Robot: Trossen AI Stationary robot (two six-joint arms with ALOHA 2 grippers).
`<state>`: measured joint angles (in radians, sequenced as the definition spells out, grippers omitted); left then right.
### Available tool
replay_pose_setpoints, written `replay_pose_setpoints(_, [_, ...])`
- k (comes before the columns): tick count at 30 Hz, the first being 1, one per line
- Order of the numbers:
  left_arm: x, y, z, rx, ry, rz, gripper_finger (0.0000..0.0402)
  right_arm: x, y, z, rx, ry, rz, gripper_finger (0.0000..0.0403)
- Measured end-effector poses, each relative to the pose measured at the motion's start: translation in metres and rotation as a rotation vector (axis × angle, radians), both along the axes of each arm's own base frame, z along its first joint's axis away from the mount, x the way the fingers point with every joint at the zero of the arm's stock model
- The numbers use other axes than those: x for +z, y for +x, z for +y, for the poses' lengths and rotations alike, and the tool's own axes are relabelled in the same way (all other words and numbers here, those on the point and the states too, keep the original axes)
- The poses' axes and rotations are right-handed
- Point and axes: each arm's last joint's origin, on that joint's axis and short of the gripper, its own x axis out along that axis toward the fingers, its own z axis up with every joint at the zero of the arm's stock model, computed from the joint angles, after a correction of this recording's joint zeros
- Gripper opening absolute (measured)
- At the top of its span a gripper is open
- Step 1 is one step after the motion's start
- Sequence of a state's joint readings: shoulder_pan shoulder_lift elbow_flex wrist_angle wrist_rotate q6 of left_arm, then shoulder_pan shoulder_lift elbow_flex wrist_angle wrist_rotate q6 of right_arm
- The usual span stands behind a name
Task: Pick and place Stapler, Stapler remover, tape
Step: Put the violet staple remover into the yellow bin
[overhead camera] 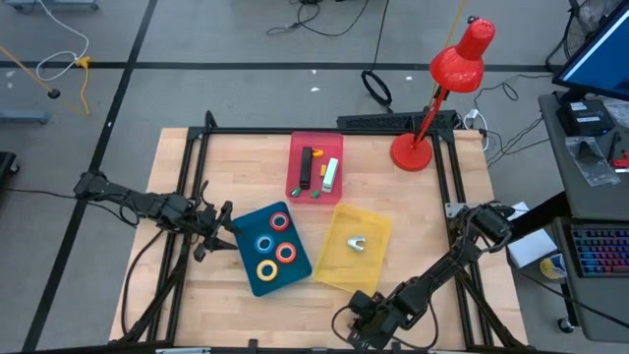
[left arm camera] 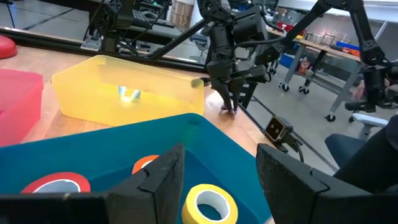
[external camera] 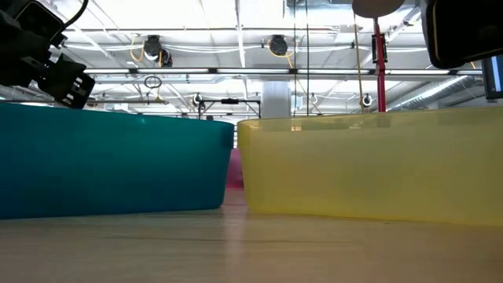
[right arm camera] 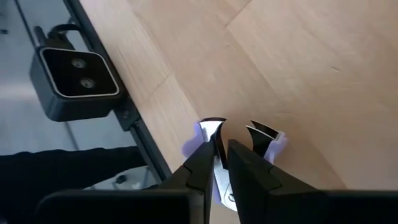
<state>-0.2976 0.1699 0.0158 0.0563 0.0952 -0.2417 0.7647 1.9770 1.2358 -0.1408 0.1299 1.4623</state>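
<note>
So nearest the front edge of the table point(overhead camera: 197, 157) the right gripper point(overhead camera: 366, 320) sits low near the front rim, right by a small black camera box point(right arm camera: 76, 81) on the frame. Its jaws are almost pressed together, and it looks like they're pinching a small shiny metal thing point(right arm camera: 214, 134), though I can't tell what it is.

A bit further in, the blue tray point(overhead camera: 248, 236) holds the tape: yellow roll point(overhead camera: 266, 269), red-orange roll point(overhead camera: 286, 253), blue roll point(overhead camera: 263, 244) and another red-orange one point(overhead camera: 278, 221). The left gripper point(overhead camera: 218, 228) hangs just beside that tray's left edge, jaws spread, nothing between them.

Right beside the blue tray is the yellow tray point(overhead camera: 371, 251) with the stapler remover point(overhead camera: 357, 242) in it. From table level these two tray walls block pretty much everything behind.

Further back the pink tray point(overhead camera: 298, 162) has the stapler point(overhead camera: 306, 168), a white block point(overhead camera: 330, 173) and a couple of little green bits. At the far right stands a red desk lamp point(overhead camera: 444, 88).
</note>
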Motion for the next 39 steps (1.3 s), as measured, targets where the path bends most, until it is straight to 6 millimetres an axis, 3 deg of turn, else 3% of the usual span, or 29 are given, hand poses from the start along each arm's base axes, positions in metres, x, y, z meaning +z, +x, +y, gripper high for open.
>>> replay_pose_setpoints(27, [0.0000, 0.0000, 0.0000, 0.000, -0.003, 0.001, 0.0198, -0.0064, -0.0007, -0.0044, -0.040, 0.017, 0.015, 0.0044])
replay_pose_setpoints(34, [0.0000, 0.0000, 0.0000, 0.000, -0.002, 0.001, 0.0198, -0.0077, -0.0021, -0.0057, -0.073, 0.019, 0.045, 0.0005])
replay_pose_setpoints(39, [0.0000, 0.0000, 0.0000, 0.000, -0.002, 0.001, 0.0198, -0.0080, -0.0022, -0.0058, -0.079, 0.021, 0.048, 0.0004])
